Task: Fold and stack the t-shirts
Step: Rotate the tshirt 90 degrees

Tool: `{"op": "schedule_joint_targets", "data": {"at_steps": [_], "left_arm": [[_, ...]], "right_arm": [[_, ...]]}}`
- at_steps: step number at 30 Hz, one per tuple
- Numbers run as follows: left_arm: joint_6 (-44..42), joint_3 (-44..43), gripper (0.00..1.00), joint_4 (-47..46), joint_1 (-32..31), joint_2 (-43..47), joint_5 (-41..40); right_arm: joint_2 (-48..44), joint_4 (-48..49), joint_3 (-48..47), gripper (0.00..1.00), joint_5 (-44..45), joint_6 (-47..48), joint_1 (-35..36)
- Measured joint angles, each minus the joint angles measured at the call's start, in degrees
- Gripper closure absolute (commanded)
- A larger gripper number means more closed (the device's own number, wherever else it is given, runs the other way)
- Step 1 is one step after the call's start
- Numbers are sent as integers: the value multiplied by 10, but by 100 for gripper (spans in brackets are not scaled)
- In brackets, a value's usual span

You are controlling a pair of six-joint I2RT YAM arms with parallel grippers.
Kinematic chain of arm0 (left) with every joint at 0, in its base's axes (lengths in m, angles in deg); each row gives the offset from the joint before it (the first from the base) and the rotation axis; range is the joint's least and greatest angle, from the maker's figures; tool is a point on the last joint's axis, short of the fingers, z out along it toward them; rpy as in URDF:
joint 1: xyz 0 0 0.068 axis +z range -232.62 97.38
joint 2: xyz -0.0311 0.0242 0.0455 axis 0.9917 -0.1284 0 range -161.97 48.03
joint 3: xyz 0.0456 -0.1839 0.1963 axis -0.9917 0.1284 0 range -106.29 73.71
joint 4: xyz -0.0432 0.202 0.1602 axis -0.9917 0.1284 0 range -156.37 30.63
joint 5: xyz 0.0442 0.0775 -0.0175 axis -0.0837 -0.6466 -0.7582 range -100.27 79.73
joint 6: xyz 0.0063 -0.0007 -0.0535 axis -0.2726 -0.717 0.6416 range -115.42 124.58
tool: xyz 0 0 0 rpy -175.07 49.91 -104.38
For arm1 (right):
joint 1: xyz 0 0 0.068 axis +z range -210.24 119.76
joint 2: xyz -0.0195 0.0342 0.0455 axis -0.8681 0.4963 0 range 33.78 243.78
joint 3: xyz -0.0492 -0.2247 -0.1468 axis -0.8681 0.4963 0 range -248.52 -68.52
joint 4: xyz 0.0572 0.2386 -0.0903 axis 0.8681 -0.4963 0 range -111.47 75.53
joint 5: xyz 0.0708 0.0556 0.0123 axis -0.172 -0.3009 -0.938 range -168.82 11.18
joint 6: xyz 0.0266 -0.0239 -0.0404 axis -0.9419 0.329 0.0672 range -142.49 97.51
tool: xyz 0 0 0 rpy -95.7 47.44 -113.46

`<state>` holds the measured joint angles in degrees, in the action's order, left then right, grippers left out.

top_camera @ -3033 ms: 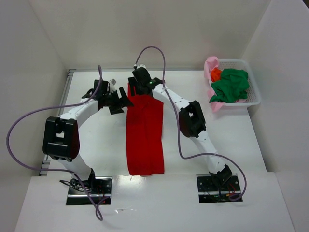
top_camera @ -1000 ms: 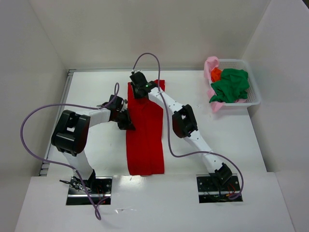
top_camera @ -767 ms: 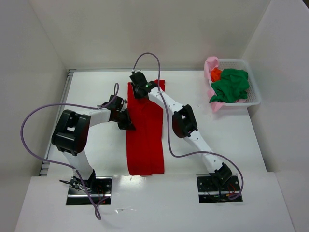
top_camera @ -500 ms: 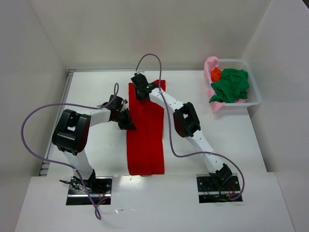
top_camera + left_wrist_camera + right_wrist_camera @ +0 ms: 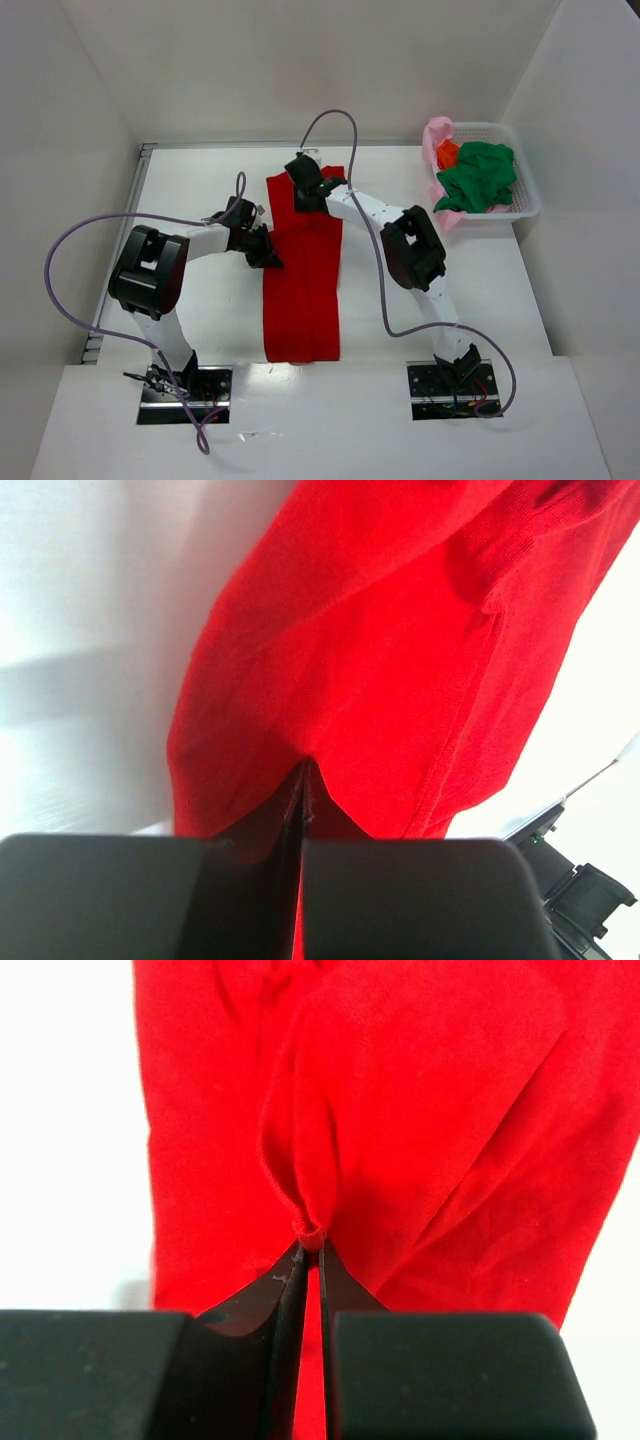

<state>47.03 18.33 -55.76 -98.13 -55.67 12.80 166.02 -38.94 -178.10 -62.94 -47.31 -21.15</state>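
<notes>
Top external view: the red t-shirt [image 5: 300,300] is being pinched by the left end effector [image 5: 266,256] and the right end effector [image 5: 300,198].

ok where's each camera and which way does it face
Top external: above, behind left arm and right arm, looking down on them, table, red t-shirt, basket.
Left wrist: on that wrist, looks along the left pincer, shut on the t-shirt's edge.
Right wrist: on that wrist, looks along the right pincer, shut on a pinched fold.
Shared: all show the red t-shirt.
</notes>
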Motion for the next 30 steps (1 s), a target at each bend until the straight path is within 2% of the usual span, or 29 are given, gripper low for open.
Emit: {"op": "schedule_joint_targets", "data": {"at_steps": [6, 10, 14, 18, 19, 20, 23, 27, 30], "left_arm": [[0, 0, 100, -3, 0, 0, 2], [-1, 0, 100, -3, 0, 0, 4], [-5, -13, 99, 17, 4, 0, 0], [-22, -66, 70, 65, 27, 5, -5], [-26, -88, 60, 74, 35, 8, -4], [-31, -111, 56, 76, 43, 12, -3], [-38, -182, 48, 74, 62, 21, 3], [-48, -268, 48, 47, 71, 2, 29], [-48, -299, 51, 9, 70, -42, 51]], "right_arm": [[-44, 40, 34, 95, 9, -20, 0], [-87, 61, 108, 100, 14, -39, -4], [-120, 76, 177, 100, 13, -58, -9], [-144, 87, 231, 100, 13, -71, -17], [-152, 89, 243, 100, 13, -73, -18], [-159, 90, 254, 100, 13, -75, -19], [-175, 98, 276, 100, 12, -80, -21], [-183, 112, 292, 100, 11, -84, -24], [-183, 116, 298, 100, 6, -86, -26]]}}
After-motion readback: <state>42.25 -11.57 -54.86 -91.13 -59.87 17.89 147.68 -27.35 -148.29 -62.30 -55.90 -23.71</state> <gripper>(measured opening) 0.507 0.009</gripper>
